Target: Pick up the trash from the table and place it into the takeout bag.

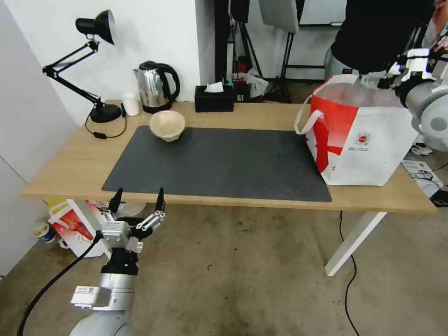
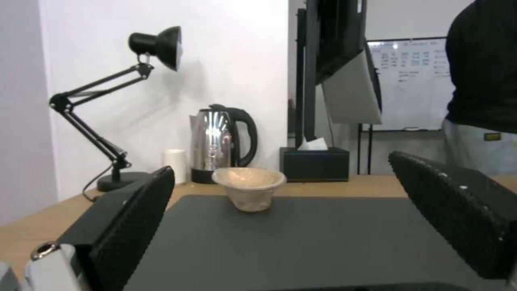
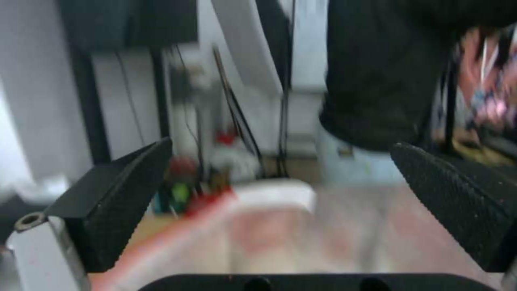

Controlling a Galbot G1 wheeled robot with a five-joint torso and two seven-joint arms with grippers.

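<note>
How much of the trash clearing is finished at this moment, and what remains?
One piece of trash is on the table: the beige pulp bowl, at the mat's far left corner. Whether other pieces are already inside the takeout bag cannot be seen. The right gripper is open above the bag's mouth, holding nothing. The left gripper waits open below the table's near edge.

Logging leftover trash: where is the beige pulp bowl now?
In the head view, the beige pulp bowl stands upright at the dark grey mat's far left corner, in front of the kettle.
</note>
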